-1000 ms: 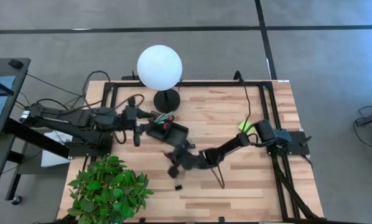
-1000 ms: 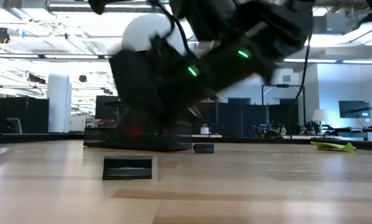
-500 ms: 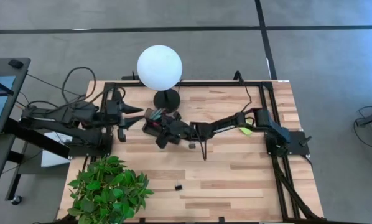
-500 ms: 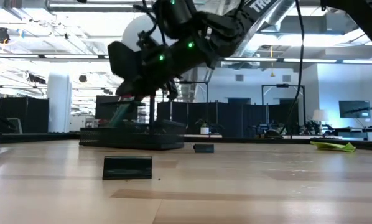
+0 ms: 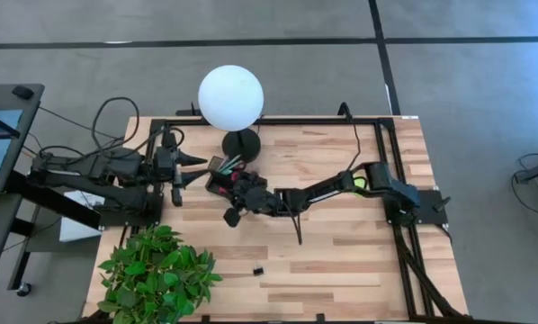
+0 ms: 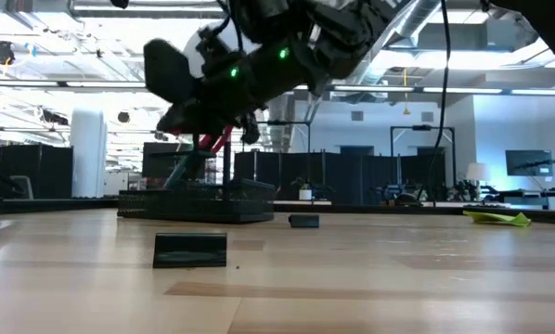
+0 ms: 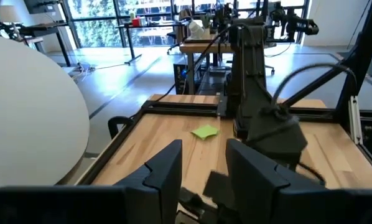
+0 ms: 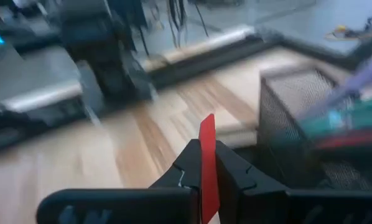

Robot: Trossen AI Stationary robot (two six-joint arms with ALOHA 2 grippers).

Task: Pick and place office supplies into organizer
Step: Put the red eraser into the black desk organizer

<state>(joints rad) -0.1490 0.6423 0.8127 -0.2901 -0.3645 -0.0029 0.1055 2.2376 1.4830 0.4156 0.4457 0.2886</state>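
The right gripper (image 8: 208, 171) is clamped tight on a thin red piece (image 8: 206, 163), probably the small red block seen edge-on, sticking up between its two dark fingers. From above, that gripper (image 5: 237, 203) sits right over the near edge of the organizer (image 5: 222, 180), the black mesh tray just in front of the lamp base (image 5: 240, 144). In the low view the gripper (image 6: 199, 119) hangs above the tray (image 6: 199, 202), not touching it, with something red showing under it.

The tray already has stuff in it: a purple pen (image 8: 360, 79) and a green one (image 8: 335, 118) lean out of the mesh, plus something red inside.

The left gripper (image 5: 190, 168) waits just beside the tray on its left, fingers (image 7: 164, 171) apart with nothing between them.

Still out on the table (image 5: 341, 261): the lime-green sticky-note pad (image 5: 354, 184) near the right arm's base, well away from the tray, a tiny black clip (image 5: 258, 270) toward the front edge, and a second small black clip (image 6: 303, 221) near the tray. A potted plant (image 5: 156, 274) fills the front-left corner, and the white globe (image 5: 230, 96) looms behind the tray.
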